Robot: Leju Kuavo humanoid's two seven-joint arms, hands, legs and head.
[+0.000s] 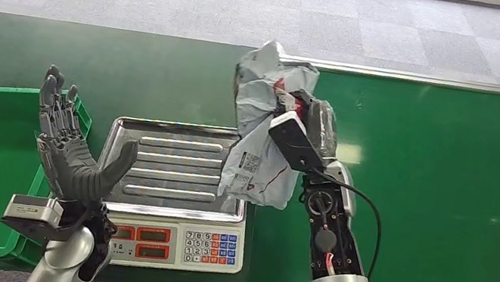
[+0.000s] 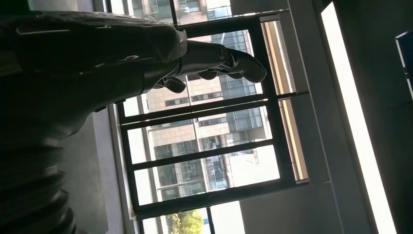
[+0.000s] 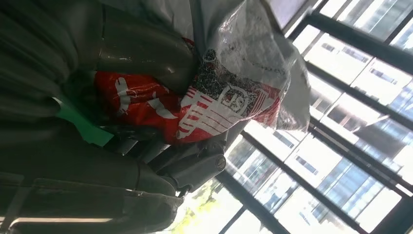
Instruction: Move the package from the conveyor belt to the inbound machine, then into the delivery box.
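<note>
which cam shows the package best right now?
Head view: the whole grey package shows, held by the right hand above the scale's tray. The right wrist view shows just a close crumpled patch with red print; the left wrist view faces windows instead.

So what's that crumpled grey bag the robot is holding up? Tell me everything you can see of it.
It is a crumpled grey plastic mailer package with red and white printing and a small square code label low on its face. The robot's right hand grips it near the upper middle, bunching the film, as the right wrist view shows close up. It is lifted, its lower end hanging in front of the right edge of the ribbed steel pan of the weighing scale; I cannot tell whether it touches the pan.
</note>
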